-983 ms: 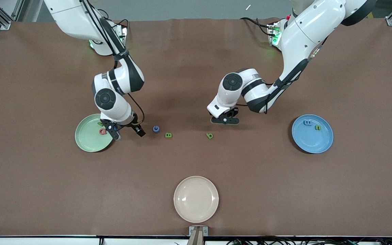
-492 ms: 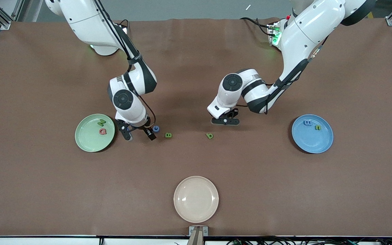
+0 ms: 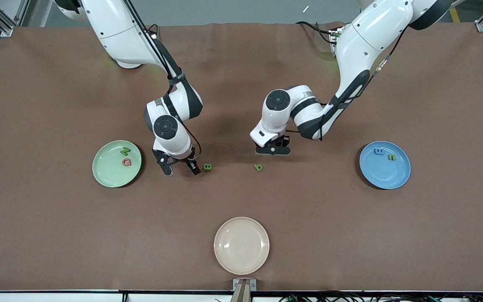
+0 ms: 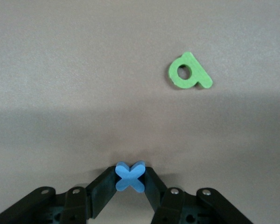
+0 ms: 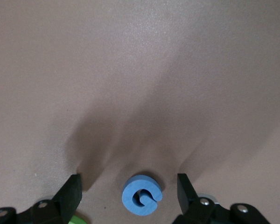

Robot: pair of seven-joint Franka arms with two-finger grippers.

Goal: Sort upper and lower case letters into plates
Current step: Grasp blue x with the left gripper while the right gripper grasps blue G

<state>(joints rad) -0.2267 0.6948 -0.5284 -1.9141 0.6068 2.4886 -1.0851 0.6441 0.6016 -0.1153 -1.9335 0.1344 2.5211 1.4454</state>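
I had the right gripper (image 3: 180,168) low over the middle of the frame, jaws spread on either side of the blue G (image 5: 141,195), which lay flat on the table. To do this well I judged I should centre the G before closing and keep the finger clear of the green B (image 3: 207,166) just beside it. The left gripper (image 3: 271,150) pinched the blue x (image 4: 130,176), with the green b (image 3: 258,167) near. The mint plate (image 3: 111,174) held 2 letters, N (image 3: 125,150) and Q (image 3: 126,162). The blue plate (image 3: 386,176) held m (image 3: 379,151) and n (image 3: 391,157). The cream plate (image 3: 241,245), low in the frame, held 0.
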